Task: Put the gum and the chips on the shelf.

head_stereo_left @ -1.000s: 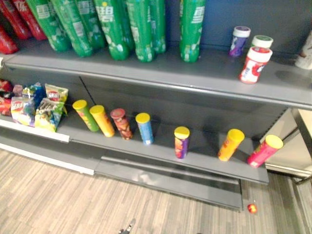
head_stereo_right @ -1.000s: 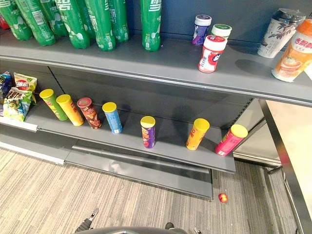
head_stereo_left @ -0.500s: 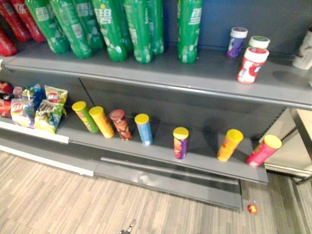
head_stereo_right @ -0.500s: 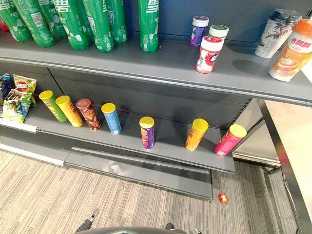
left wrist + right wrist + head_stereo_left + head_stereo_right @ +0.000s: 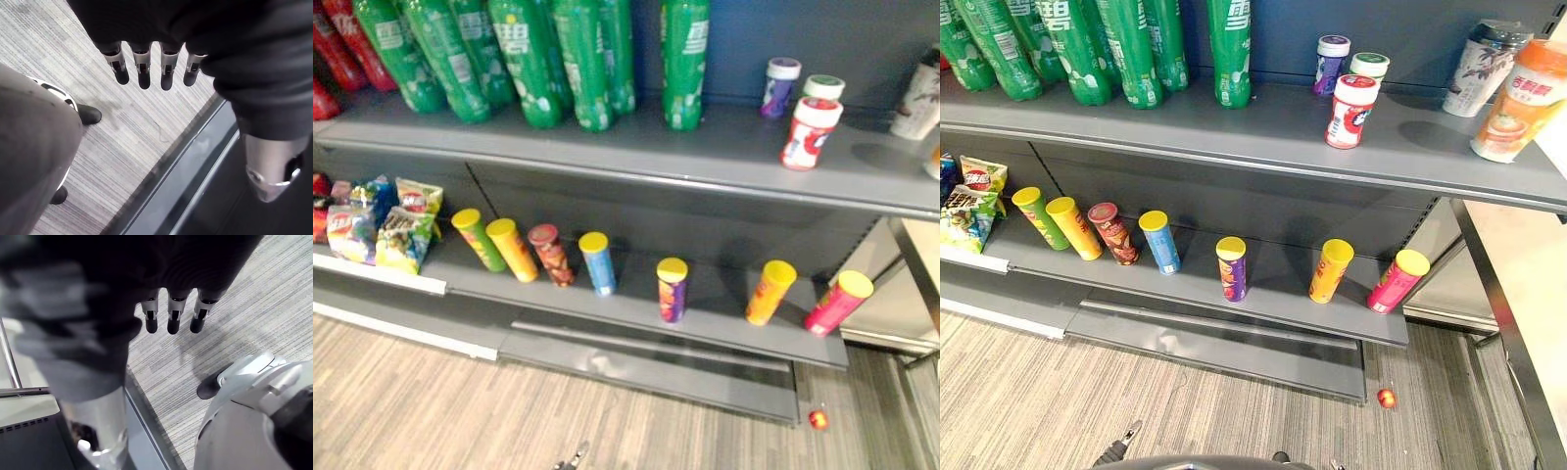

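Observation:
Three gum jars stand at the right of the upper shelf [image 5: 607, 147]: a red and white one [image 5: 810, 132] in front, a purple one [image 5: 779, 86] and a green-lidded one [image 5: 822, 88] behind. Several chips cans lean in a row on the lower shelf [image 5: 626, 305], from a green can [image 5: 478, 238] on the left to a pink can [image 5: 838, 302] on the right. My left hand [image 5: 142, 68] hangs over the striped floor, fingers straight, holding nothing. My right hand [image 5: 171, 316] hangs the same way, open and empty.
Green bottles [image 5: 538, 59] crowd the upper shelf's left, with red bottles [image 5: 337, 49] beyond. Snack bags [image 5: 386, 220] lie at the lower shelf's left end. Cups [image 5: 1503, 88] stand at the upper right. A small red ball [image 5: 819, 419] lies on the floor by the shelf base.
The whole picture has shifted a little, so the head camera has moved. Nothing on the shelves has moved.

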You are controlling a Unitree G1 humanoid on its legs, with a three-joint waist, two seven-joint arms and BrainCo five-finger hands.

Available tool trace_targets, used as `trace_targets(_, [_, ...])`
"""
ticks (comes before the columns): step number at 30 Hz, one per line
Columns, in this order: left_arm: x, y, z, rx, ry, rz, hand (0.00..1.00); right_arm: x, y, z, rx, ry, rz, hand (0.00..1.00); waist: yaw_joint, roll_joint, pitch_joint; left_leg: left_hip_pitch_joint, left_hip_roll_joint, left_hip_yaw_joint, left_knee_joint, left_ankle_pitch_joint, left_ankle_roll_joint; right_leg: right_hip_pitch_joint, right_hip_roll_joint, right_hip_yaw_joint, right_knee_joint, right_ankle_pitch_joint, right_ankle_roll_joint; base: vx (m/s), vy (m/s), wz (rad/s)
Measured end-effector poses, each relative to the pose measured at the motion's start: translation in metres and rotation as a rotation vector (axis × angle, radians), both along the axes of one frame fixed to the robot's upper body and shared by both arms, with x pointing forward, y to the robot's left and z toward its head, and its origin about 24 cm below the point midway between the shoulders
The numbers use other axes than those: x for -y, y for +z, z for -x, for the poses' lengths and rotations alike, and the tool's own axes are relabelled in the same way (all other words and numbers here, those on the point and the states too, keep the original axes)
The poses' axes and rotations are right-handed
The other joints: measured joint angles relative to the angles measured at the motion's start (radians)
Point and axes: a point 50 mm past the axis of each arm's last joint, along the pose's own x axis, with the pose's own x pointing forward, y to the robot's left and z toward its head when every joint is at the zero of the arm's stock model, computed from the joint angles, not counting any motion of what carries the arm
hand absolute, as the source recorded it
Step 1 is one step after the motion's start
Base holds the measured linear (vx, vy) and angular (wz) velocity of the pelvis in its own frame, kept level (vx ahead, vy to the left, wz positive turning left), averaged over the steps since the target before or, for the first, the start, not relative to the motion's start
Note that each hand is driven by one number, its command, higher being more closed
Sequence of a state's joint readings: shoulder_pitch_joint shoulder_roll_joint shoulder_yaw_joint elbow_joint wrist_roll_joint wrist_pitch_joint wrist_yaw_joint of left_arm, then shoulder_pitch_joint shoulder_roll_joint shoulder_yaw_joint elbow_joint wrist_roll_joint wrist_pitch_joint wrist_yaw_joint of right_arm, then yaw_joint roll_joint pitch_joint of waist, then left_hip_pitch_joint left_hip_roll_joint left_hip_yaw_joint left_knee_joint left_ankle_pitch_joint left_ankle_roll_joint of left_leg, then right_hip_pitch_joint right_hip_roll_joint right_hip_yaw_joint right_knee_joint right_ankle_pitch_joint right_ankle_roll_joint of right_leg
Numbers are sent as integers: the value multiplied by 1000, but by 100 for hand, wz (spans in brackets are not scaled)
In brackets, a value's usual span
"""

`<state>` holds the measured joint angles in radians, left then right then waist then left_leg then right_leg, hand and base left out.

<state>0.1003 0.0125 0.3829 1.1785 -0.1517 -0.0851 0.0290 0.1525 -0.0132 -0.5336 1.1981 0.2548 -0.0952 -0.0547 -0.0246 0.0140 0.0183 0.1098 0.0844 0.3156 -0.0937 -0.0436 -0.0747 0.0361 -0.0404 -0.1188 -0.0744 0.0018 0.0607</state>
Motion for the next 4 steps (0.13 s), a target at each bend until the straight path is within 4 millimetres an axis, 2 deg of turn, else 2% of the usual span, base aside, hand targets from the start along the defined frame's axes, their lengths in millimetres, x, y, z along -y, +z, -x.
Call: trace_targets(4, [0, 0, 1, -6, -6, 0, 0, 0, 0, 1, -2, -3, -1, 0, -1, 0, -7, 1, 2, 11, 0, -5, -4, -7, 4, 13, 0, 0, 0, -7, -21, -10])
